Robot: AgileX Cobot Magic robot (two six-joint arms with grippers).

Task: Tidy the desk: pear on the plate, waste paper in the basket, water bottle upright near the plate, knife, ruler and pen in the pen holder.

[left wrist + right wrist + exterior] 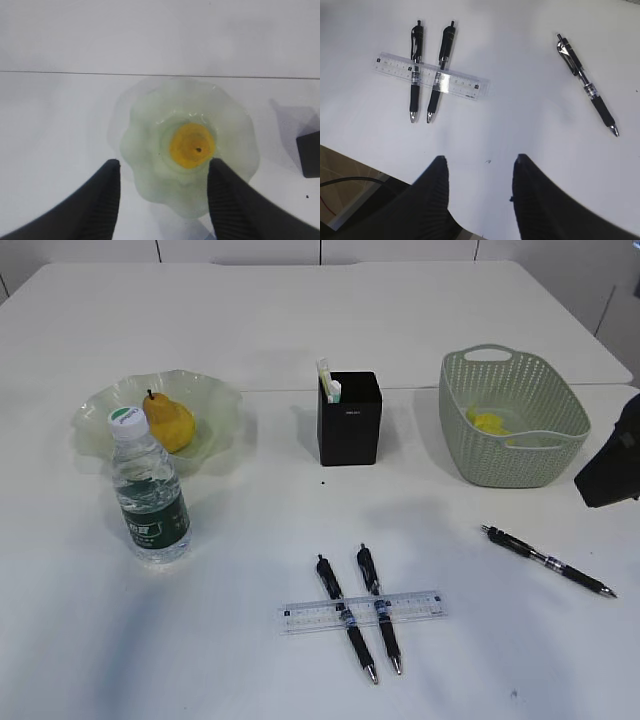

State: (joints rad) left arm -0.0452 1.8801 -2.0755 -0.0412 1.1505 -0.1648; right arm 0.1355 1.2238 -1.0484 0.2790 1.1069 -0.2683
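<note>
On the left side of the white table (300, 330), the yellow pear (170, 422) sat in the pale green wavy-edged glass plate (100, 405), so I judged that step done. One clear plastic water bottle with a green label (150, 490) stood upright just in front of the plate; done too. My left gripper (162, 200) hovered above the plate, jaws spread, holding nothing.

At centre, the black square pen holder (350, 418) held something pale, a white and green end showing at its rim; I could not tell if it was the knife. No knife lay on the table.

Near the front lay one clear plastic ruler (361, 611), resting across two black pens (346, 619), (379, 608). A third black pen (548, 561) lay well apart to the right. Count: three pens, one ruler, all left to put away.

At right, the sage green woven basket (500, 445) held something yellow, likely the waste paper. My right gripper (480, 195) hung open and empty over the table edge.
</note>
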